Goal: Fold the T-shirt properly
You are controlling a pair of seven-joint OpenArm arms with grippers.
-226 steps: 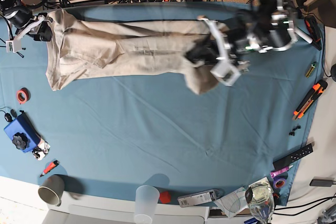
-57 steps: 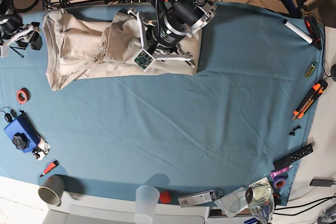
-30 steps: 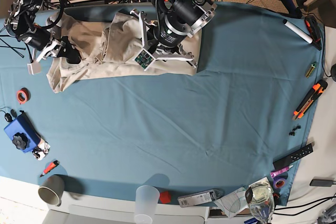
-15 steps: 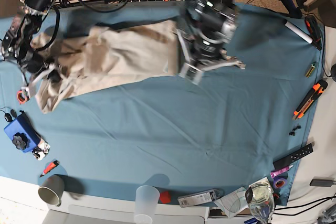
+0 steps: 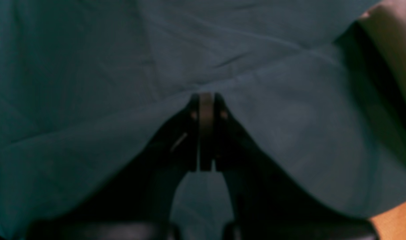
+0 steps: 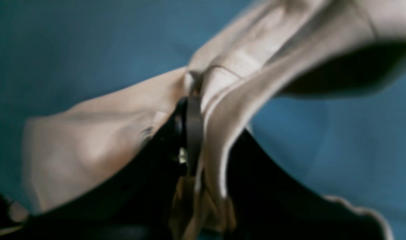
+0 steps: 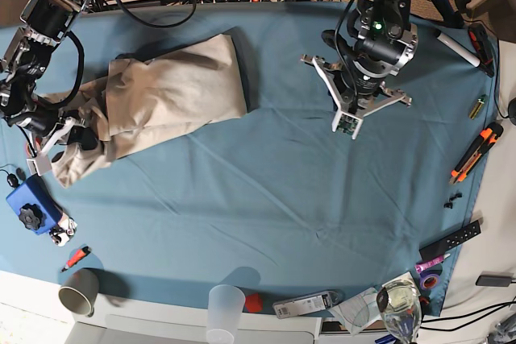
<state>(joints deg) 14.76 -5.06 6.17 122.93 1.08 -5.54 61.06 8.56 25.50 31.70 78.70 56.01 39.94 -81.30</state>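
Soft, light, floppy T-shirt bunched at far left of tabletop, best lifted by hem corners; right tool pinching its fabric, left tool closed, empty.

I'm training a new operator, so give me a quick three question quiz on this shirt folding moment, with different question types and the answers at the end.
1. True or false: the left gripper is clamped on the T-shirt.
2. Multiple choice: the right gripper is A) open over bare cloth, B) shut on shirt fabric, C) out of view.
3. Fill in: the T-shirt lies on a ____ tablecloth.

Key
1. False; its jaws are shut with nothing between them, over the tablecloth, apart from the shirt.
2. B.
3. Blue.
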